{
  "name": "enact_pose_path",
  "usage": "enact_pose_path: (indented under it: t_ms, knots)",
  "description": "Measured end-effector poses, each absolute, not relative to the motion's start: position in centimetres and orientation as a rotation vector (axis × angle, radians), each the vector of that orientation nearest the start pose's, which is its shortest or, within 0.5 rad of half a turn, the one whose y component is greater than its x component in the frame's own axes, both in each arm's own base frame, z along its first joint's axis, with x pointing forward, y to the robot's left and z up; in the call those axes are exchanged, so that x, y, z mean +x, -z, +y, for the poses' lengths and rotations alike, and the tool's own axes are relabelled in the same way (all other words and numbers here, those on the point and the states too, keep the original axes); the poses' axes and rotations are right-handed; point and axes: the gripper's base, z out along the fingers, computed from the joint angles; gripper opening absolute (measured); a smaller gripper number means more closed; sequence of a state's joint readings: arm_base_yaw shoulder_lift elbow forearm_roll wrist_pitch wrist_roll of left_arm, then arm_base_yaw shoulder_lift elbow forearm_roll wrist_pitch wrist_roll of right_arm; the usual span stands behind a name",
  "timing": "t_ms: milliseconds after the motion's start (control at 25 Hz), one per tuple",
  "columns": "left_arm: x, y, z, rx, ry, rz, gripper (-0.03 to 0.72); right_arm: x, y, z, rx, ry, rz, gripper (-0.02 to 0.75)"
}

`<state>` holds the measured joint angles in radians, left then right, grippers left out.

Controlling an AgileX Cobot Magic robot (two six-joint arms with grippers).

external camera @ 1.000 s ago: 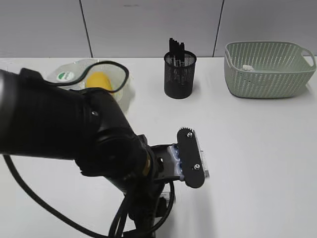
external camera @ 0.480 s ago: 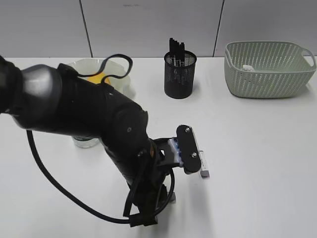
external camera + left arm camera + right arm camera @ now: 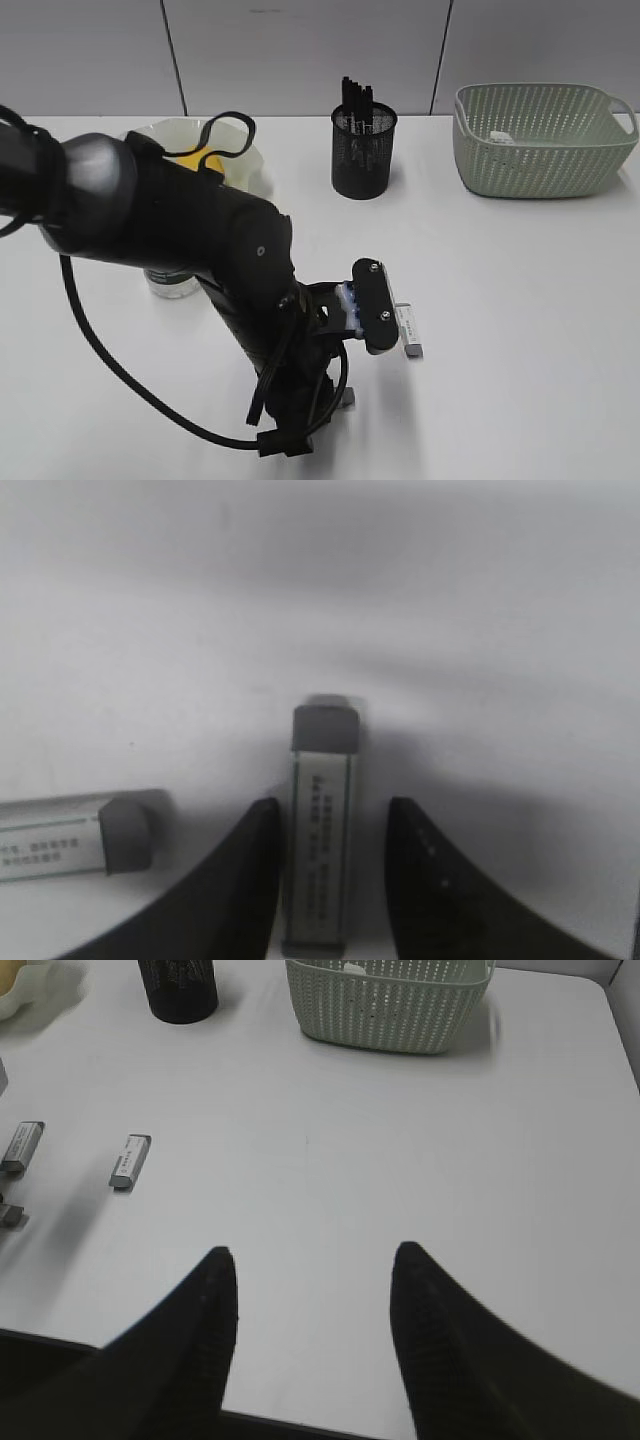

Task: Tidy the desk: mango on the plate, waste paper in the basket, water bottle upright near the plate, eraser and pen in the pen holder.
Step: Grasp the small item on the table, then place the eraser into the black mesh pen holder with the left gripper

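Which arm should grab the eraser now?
Left: its end effector already straddles an eraser, open. The right end effector hovers open over bare desk.

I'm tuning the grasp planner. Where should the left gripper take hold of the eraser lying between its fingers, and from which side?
Across the narrow width, from straight above. The eraser is a slim flat bar lying on the desk, and its long sides run parallel to the open fingers of the left gripper, which already straddle it. Gripping the sleeved middle, rather than the bare grey tip, should probably keep it from pivoting.
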<state>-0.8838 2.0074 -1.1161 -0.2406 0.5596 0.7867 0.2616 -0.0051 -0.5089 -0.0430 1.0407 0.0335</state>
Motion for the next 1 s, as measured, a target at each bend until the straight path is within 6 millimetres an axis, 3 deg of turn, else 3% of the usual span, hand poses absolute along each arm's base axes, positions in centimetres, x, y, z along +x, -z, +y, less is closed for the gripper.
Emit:
enact_pose_path:
  t_ms: [120,240,360,480,600,680,800,1000]
  knots:
    - [22.4,-10.9,-29.0,1.957,0.238,2.163,0.161,-0.5,-28.1,-0.5,-0.227,-0.137,1.999,0.403]
    - [22.6,-11.9,-29.6,1.809,0.307,2.172,0.143,-0.5,-28.1,-0.5,-0.227,-0.137,1.999,0.403]
    - [23.8,-16.5,-30.5,1.492,0.363,2.034,0.143,-0.5,-28.1,-0.5,-0.227,-0.137,1.999,0.403]
    - [26.1,-22.7,-30.2,1.08,0.335,1.795,0.143,-0.5,-28.1,-0.5,-0.228,-0.137,1.999,0.403]
    - [28.9,-25.9,-29.2,0.8,0.29,1.648,0.143,-0.5,-28.1,-0.5,-0.228,-0.137,1.999,0.403]
    - [30.9,-26.4,-29.3,0.684,0.334,1.641,0.143,-0.5,-28.1,-0.5,-0.228,-0.137,1.999,0.403]
    - [34.2,-25.5,-29.7,0.538,0.423,1.677,0.143,-0.5,-28.1,-0.5,-0.227,-0.137,1.998,0.403]
    - [38.5,-23.1,-30.5,0.549,0.41,1.632,0.143,-0.5,-28.1,-0.5,-0.228,-0.137,1.998,0.403]
